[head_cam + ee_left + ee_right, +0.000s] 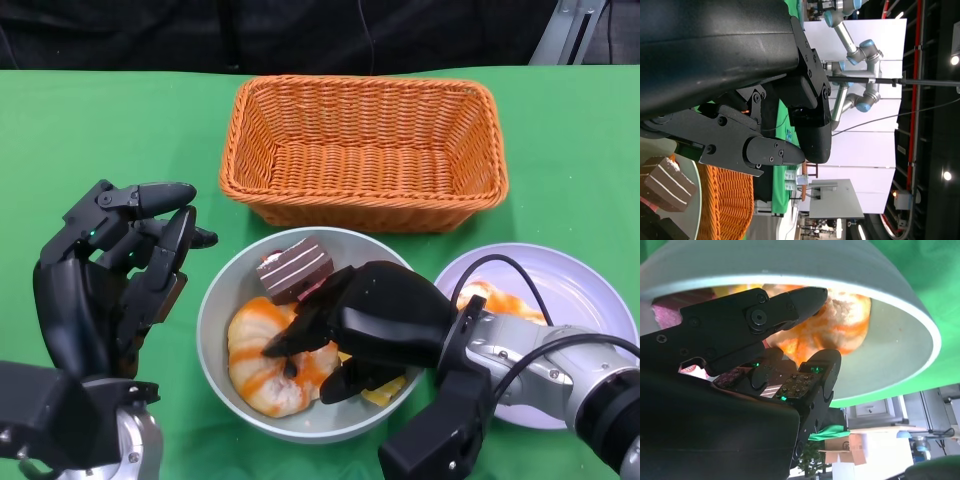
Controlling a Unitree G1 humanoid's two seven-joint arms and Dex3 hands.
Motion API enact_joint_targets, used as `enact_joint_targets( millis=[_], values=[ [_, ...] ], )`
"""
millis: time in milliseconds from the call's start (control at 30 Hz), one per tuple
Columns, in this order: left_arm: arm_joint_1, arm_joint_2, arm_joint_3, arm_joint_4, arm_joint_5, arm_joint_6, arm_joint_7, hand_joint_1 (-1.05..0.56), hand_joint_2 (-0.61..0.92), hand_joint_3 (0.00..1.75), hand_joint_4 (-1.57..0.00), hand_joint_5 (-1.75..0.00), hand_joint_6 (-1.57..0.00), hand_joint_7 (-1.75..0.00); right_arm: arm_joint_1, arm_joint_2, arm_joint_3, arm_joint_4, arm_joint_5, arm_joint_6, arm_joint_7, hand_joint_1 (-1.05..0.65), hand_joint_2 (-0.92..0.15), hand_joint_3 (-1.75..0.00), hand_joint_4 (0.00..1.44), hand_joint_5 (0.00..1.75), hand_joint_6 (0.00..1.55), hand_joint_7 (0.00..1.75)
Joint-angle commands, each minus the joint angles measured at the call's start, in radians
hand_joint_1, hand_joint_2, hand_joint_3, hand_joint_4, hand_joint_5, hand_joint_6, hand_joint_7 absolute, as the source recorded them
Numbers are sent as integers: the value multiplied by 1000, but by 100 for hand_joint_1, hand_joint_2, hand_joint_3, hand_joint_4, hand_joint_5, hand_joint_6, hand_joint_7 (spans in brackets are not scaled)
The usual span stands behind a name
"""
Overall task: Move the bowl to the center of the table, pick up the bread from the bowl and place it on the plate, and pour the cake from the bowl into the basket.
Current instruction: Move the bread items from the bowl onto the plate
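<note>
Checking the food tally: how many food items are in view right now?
3, maybe more: bread and cake in the bowl, under the right hand; an orange piece on the plate, partly hidden by the forearm.

I see a green desk. An orange basket sits on it. Just in front of the basket is a grey bowl. A pale purple plate lies beside the bowl, near the basket's corner.

bowl: between the two hands
bread: in bowl, under right fingers
cake: just beyond those fingertips
basket: behind bowl
</note>
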Motion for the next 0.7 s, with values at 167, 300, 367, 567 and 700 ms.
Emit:
enact_joint_targets(
  millis=[167,300,367,567,700],
  values=[
    [8,-7,-1,-23,-4,-18,11,-19,92,30,-82,-121,-95,-72,-25,1,32,8,-36,14,-44,-72,-89,0,67,0,72,0],
    [17,-15,-7,-40,9,-20,17,-21,92,30,-83,-121,-96,-72,-37,2,61,4,-79,60,-59,-74,-90,-1,61,0,69,0],
    [20,-19,-9,-47,9,-18,17,-21,92,29,-83,-120,-96,-72,-42,3,72,4,-89,77,-62,-76,-91,-1,59,0,68,0],
    [17,-20,-7,-46,-19,-20,2,-17,92,31,-82,-120,-96,-70,-55,-1,112,0,-158,156,-129,-78,-92,-3,58,0,74,2],
    [18,-17,-9,-47,-18,-22,0,-18,92,31,-81,-120,-96,-69,-56,-2,123,-9,-175,198,-124,-78,-92,-4,56,0,69,0]
  ],
)
